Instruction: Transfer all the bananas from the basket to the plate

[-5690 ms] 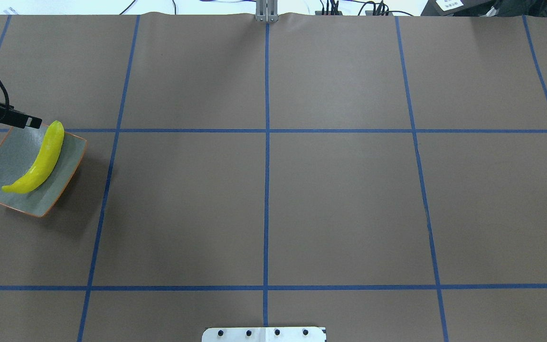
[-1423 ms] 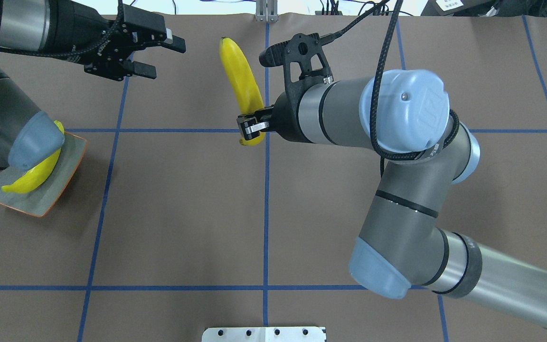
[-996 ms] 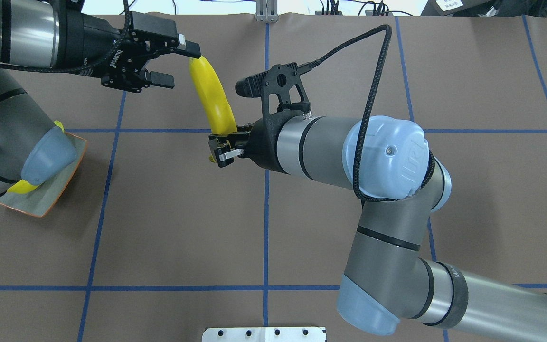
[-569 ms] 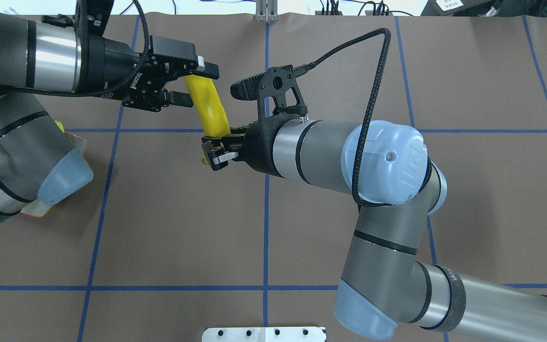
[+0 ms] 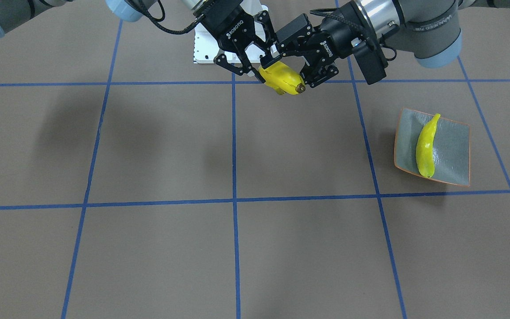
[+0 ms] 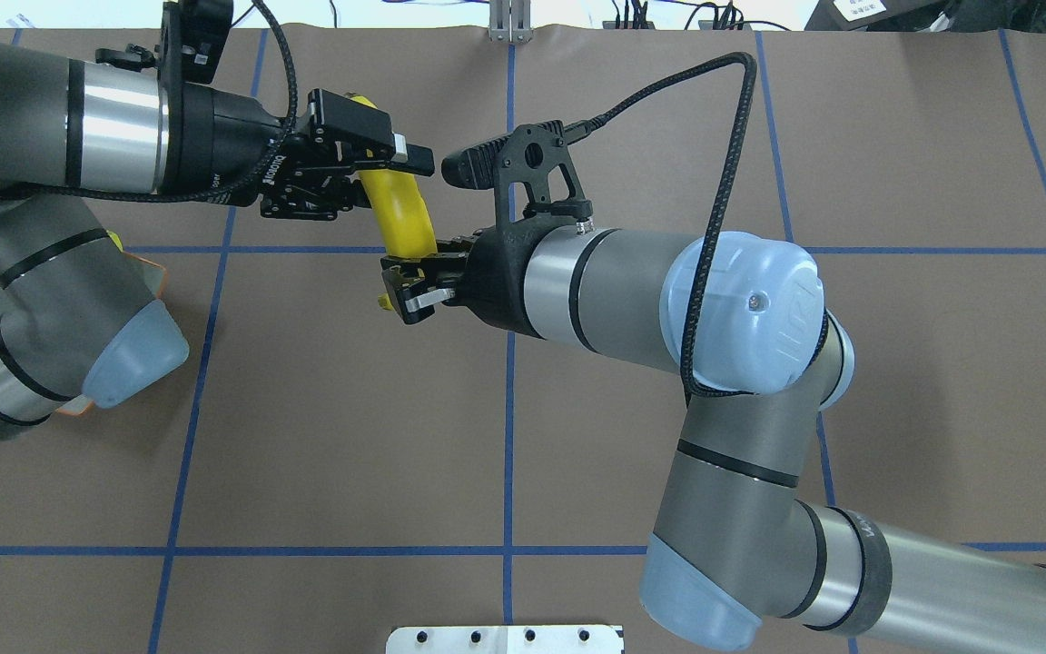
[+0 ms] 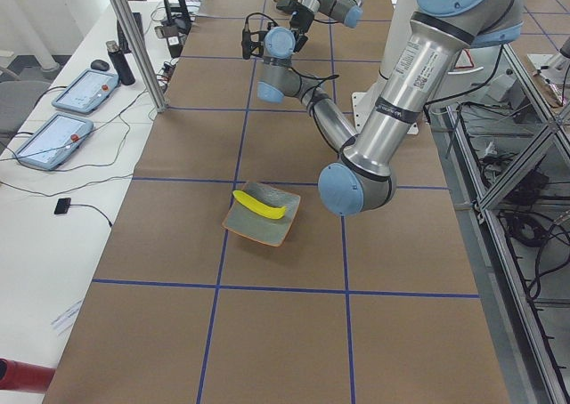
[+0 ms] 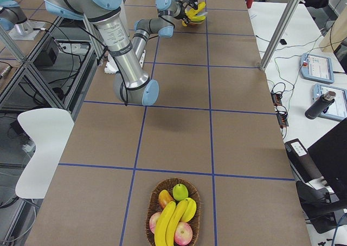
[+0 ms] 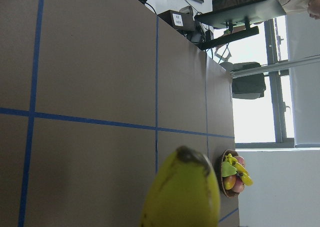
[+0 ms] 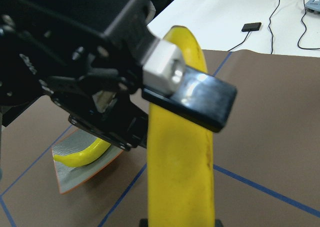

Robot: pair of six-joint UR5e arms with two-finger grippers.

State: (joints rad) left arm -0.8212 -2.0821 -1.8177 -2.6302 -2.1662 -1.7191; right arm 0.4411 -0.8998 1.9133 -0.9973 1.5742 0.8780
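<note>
Clamping one banana (image 6: 400,216): right end effector (image 6: 399,283) | left end effector (image 6: 382,184): grip unclear | plate (image 5: 454,150): one other banana (image 5: 425,146)

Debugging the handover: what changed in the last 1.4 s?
The left gripper moved in toward the centre and now straddles the far end of the held banana; clamped or not, unclear. The right gripper drifted toward the robot's left, still shut on its near end. The plate and the other banana on it stayed put.
</note>
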